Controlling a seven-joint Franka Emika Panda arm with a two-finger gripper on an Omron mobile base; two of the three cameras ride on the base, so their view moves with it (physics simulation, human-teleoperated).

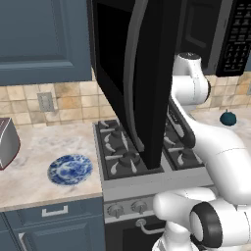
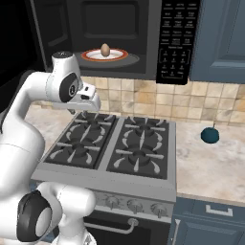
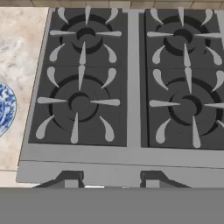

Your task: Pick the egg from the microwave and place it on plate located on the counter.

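Glossy white rounded arm [image 1: 215, 147] here, smooth tubular links joined by dark grey ring joints, with a grey-capped elbow and bulbous white base.

left base view: set in front and left of the stovetop [image 1: 132, 147], facing forward and down, close to the open microwave [image 1: 142, 73] door. right base view: set in front and right of the stovetop [image 2: 115, 143], facing into the microwave [image 2: 110, 38] cavity. hand view: directly above the stovetop [image 3: 127, 78], looking straight down, near. stovetop shared by all three views.
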